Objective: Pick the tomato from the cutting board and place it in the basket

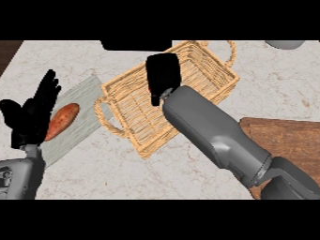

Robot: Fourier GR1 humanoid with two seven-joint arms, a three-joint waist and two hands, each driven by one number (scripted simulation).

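Pale marble worktop (86, 168) fills the head view, with dark wood floor at the far left and right. At the middle lies a woven basket (190, 101) with handles, set at a slant. The right hand (162, 77) hangs over the basket, its back to the camera, so one cannot tell if its fingers are open or closed, and no tomato is visible. At the right lies a brown wooden cutting board (300, 140). At the left, a grey mat (86, 112) carries a long orange-red vegetable (63, 121). The left hand (31, 115) stands beside it, fingers straight and spread, holding nothing.
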